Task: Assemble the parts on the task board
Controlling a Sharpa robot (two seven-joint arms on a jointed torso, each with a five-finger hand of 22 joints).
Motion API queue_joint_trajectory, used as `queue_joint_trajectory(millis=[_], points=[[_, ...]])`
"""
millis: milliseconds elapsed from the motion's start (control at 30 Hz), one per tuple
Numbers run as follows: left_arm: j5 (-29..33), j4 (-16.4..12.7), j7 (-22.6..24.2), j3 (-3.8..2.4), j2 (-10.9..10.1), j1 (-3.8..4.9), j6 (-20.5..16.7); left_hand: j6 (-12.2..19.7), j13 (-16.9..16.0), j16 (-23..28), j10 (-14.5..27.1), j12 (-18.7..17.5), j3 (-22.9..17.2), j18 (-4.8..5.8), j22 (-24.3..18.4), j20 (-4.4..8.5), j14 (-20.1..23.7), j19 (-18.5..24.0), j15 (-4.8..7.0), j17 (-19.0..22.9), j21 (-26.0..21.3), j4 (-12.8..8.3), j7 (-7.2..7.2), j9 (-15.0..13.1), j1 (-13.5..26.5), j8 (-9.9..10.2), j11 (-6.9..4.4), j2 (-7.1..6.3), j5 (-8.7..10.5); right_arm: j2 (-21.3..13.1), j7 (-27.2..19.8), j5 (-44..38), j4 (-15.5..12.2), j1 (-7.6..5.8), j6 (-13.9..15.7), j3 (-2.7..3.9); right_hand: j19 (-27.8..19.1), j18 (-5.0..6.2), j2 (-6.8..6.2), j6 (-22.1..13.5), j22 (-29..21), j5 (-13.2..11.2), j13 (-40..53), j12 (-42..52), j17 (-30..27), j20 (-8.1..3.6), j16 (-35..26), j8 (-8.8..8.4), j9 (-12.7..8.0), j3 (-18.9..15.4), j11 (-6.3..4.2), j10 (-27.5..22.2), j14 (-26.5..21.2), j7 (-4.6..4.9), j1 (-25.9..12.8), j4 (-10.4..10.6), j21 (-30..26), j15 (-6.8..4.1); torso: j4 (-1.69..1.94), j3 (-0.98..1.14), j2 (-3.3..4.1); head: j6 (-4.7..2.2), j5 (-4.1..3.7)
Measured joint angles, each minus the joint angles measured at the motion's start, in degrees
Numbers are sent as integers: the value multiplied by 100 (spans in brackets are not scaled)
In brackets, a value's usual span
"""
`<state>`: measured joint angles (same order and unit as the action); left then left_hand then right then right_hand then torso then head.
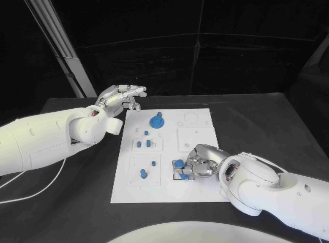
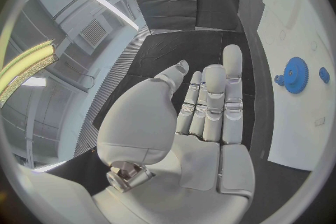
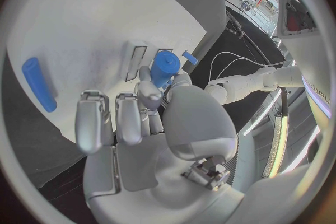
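Note:
The white task board (image 1: 135, 192) lies in the middle of the table. A blue gear (image 1: 157, 121) stands near its far edge, and smaller blue parts (image 1: 142, 144) sit in slots down its left half. My right hand (image 1: 202, 162) rests at the board's near right part and pinches a blue cylinder (image 1: 179, 163) between thumb and fingertip, above a small blue and white block (image 1: 183, 175). The right wrist view shows that cylinder (image 3: 164, 65) upright between the fingertips (image 3: 144, 76). My left hand (image 1: 124, 97) hovers beyond the board's far left corner, fingers straight and holding nothing.
Another blue piece (image 3: 38, 84) lies flat on the board (image 3: 77, 28) beside my right hand. The left wrist view shows the gear (image 2: 297, 73) on the board (image 2: 294, 28) off to the side of my left hand (image 2: 210, 101). Black tabletop surrounds the board.

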<state>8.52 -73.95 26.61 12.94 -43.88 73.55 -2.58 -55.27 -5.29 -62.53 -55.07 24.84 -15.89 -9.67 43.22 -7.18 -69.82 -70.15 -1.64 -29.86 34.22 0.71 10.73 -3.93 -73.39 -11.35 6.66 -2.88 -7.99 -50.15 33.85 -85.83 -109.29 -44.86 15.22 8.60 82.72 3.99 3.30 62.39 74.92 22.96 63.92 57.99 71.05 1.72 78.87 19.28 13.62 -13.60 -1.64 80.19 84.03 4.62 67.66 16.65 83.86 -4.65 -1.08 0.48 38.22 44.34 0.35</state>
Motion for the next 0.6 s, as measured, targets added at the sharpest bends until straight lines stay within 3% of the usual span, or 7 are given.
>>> queue_joint_trajectory(millis=[133,267,333,433,600], points=[[0,-3,-2,0,0,0,3,0,0,0,0,2,0,0,-4,0,0,0,0,0,0,0,0,1,0,0,0,0,0,15,11,-53,6,0,-11,0,0,0,-1,209,0,-853,-9,-59,-16,0,0,-50,64,-183,22,-27,-18,-175,-194,-4,0,-20,-1,2,1,2,0],[0,-2,-2,0,2,0,2,0,3,0,0,22,0,0,-4,0,0,0,0,0,0,0,0,5,0,0,0,0,0,23,16,-95,9,0,-12,0,0,1,-33,194,0,-1482,-12,-154,-46,0,-39,-92,120,-333,22,-27,-18,-160,-451,15,0,-20,-1,3,1,8,14],[0,-1,-2,0,2,0,-1,22,5,0,26,22,0,0,-10,0,0,0,0,0,0,0,11,5,0,0,-15,0,0,23,18,-115,17,0,-9,0,-55,0,-90,137,0,-1745,-104,-308,-100,0,-101,-149,132,-377,76,-86,-18,-131,-649,18,-49,-19,-1,3,1,8,15],[0,-2,-1,0,2,0,-5,51,5,-10,41,22,0,0,-11,0,0,0,0,0,-23,0,10,5,0,0,0,0,0,23,23,-143,20,0,-3,0,-72,0,-140,93,-1,-1917,-227,-504,-157,11,-136,-170,157,-377,92,-159,-18,-118,-882,18,-67,-19,-1,2,-1,5,15],[0,-6,2,0,-1,0,-12,51,10,-22,41,22,0,0,-11,0,0,0,0,-1,-23,0,10,4,0,0,0,0,0,22,29,-172,20,0,15,0,-92,0,-161,73,-1,-1928,-283,-563,-192,32,-153,-170,164,-377,93,-200,-19,-97,-916,18,-89,-19,-1,1,-4,-4,16]])
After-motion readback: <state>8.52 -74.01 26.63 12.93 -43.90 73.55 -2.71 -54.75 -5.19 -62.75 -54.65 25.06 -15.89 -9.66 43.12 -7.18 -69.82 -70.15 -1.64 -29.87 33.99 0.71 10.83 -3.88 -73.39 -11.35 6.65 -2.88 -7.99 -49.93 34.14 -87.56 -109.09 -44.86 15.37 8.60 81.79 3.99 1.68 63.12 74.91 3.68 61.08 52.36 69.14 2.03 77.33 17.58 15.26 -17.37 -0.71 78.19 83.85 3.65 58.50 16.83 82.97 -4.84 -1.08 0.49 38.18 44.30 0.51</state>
